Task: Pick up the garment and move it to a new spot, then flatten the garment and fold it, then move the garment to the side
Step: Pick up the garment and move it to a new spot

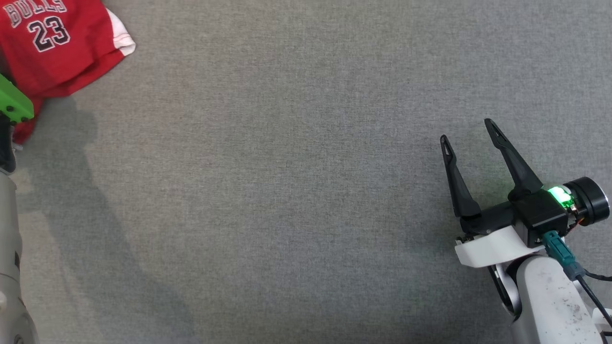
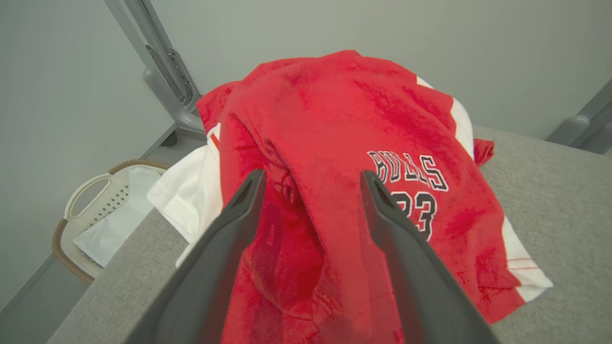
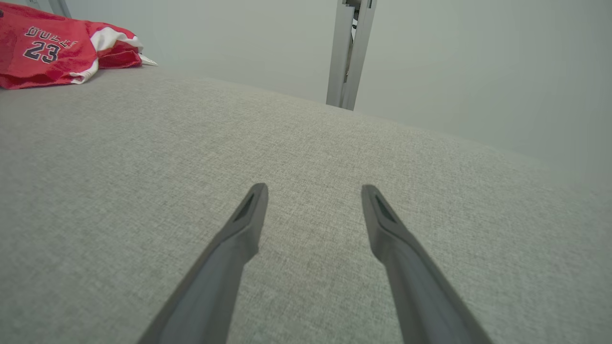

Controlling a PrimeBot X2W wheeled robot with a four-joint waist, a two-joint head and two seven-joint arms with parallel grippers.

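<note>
So the jersey [image 1: 57,48] sits bunched up at the far left corner of the grey surface [image 1: 306,191], one white-trimmed edge hanging off. It looks light, soft and floppy, so I'd guess it'll sag and drag if taken by a single layer. Better to pinch the raised red ridge in the middle. The left pincer [image 2: 311,177] is spread wide right over that ridge, holding nothing. The right pincer [image 1: 466,130] is also wide open over bare surface, near right. On the floor to the left there's a basket [image 2: 56,237] with something white [image 2: 119,220] in it, probably cloth.
</note>
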